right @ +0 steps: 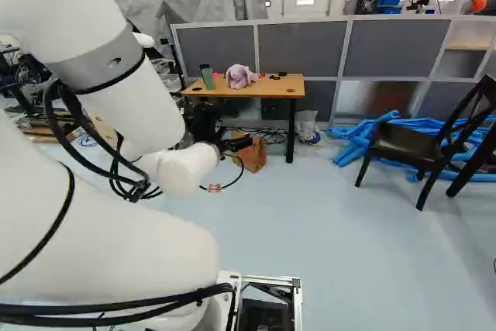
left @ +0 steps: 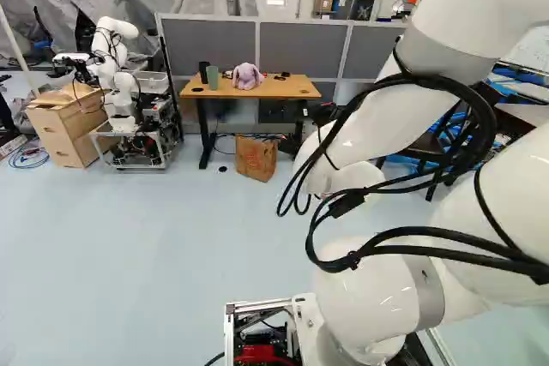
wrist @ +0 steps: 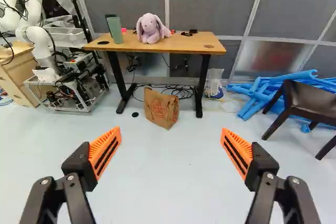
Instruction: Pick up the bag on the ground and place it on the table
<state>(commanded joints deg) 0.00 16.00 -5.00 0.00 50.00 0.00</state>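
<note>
Nearest the wrist camera stand the fingers, spread wide with nothing between them, presumably opened this far so that they can pass either side of the bag. That brown paper bag is on the floor, well ahead of them and near the front of the bench, roughly between its two legs. It stands more or less upright on its base, which probably leaves the crumpled top as the natural place to grip; paper may crease or tear if squeezed low. The arm reaches forward, aimed towards it, though the base likely has to drive closer first. On the bench a plush rabbit sits near a green tumbler; the bare stretch of wood before the toy looks the likeliest landing spot. The bag's front carries a round reddish emblem with lettering, left unread here.
</note>
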